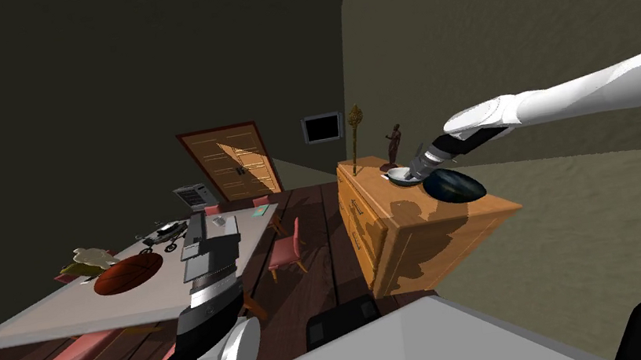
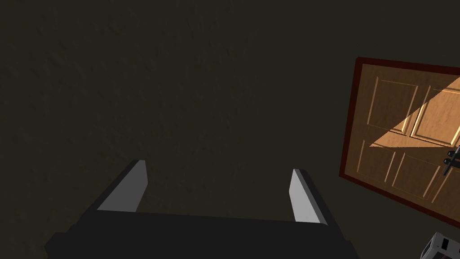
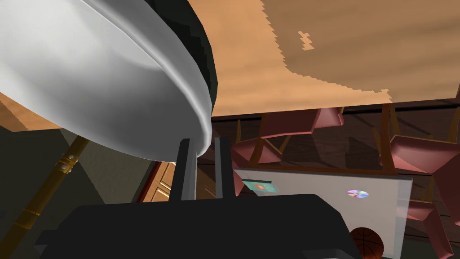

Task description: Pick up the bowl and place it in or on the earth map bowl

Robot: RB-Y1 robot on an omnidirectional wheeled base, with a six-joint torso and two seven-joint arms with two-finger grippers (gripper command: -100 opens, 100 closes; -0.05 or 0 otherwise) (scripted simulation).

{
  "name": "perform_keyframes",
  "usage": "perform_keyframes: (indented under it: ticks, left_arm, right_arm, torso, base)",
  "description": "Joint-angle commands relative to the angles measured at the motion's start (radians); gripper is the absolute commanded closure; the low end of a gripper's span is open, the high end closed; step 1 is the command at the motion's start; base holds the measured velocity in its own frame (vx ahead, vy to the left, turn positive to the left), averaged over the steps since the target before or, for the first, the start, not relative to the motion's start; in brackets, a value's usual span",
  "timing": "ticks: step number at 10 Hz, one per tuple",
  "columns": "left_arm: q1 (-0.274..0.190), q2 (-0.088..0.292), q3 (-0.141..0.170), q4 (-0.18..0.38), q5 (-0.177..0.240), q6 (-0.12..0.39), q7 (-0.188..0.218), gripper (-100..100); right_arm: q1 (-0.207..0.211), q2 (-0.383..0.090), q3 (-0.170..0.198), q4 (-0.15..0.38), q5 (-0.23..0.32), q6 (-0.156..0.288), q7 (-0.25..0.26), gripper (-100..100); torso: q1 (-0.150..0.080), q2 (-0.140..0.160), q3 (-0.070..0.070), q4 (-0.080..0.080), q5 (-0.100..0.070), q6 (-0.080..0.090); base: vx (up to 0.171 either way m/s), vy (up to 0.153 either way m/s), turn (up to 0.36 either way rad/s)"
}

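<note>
Left gripper (image 2: 218,167) fingers stand wide apart, facing a dark wall (image 2: 179,81). A panelled wooden door (image 2: 404,135) in a dark red frame is partly lit, with a dark handle (image 2: 450,161)

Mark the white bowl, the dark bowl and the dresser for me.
white bowl (image 3: 90,81): right wrist view, its white wall.
dark bowl (image 1: 456,187): head view, its middle.
dresser (image 1: 475,212): head view, bare top.

- A wooden dresser (image 1: 439,239) stands by the wall, with a dark statuette (image 1: 393,147) and a gold rod (image 1: 356,132) at its far end.
- A grey worktop (image 1: 77,313) carries a basketball (image 1: 128,275), a toy buggy (image 1: 164,235), a shiny disc (image 3: 357,194) and a green card (image 3: 259,185).
- Pink chairs (image 1: 286,250) stand beside the worktop.
- A panelled door (image 1: 233,163) is set in the far wall, with a dark frame (image 1: 322,127) near it.
</note>
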Motion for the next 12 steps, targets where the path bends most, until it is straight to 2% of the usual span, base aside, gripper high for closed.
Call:
perform_keyframes:
  ticks: [1, 5, 6, 7, 12]
  left_arm:
    - [0.000, 0.000, 0.000, 0.000, 0.000, 0.000, 0.000, 0]
    - [0.000, 0.000, 0.000, 0.000, 0.000, 0.000, 0.000, 0]
    - [0.000, 0.000, 0.000, 0.000, 0.000, 0.000, 0.000, 0]
    - [0.000, 0.000, 0.000, 0.000, 0.000, 0.000, 0.000, 0]
    - [0.000, 0.000, 0.000, 0.000, 0.000, 0.000, 0.000, 0]
  right_arm:
    - [0.005, -0.038, -0.021, 0.019, -0.010, -0.030, 0.001, 100]
    - [-0.030, -0.108, -0.040, 0.037, -0.004, -0.098, -0.014, 100]
    - [-0.030, -0.108, -0.040, 0.037, -0.004, -0.098, -0.014, 100]
    - [-0.047, -0.145, -0.049, 0.045, 0.000, -0.134, -0.022, 100]
    - [-0.086, -0.236, -0.071, 0.066, 0.009, -0.223, -0.040, 100]
  torso:
    - [0.000, 0.000, 0.000, 0.000, 0.000, 0.000]
    - [-0.004, -0.002, -0.001, -0.001, -0.002, 0.000]
    - [-0.003, -0.002, -0.002, -0.001, -0.001, 0.000]
    - [-0.001, -0.002, -0.002, -0.001, -0.002, 0.000]
    - [-0.005, -0.001, -0.001, -0.001, -0.002, 0.002]
  base:
    - [-0.060, -0.126, -0.080]
    - [-0.031, -0.111, -0.068]
    - [-0.010, -0.068, -0.010]
    - [-0.022, -0.109, -0.113]
    - [-0.010, -0.110, -0.074]
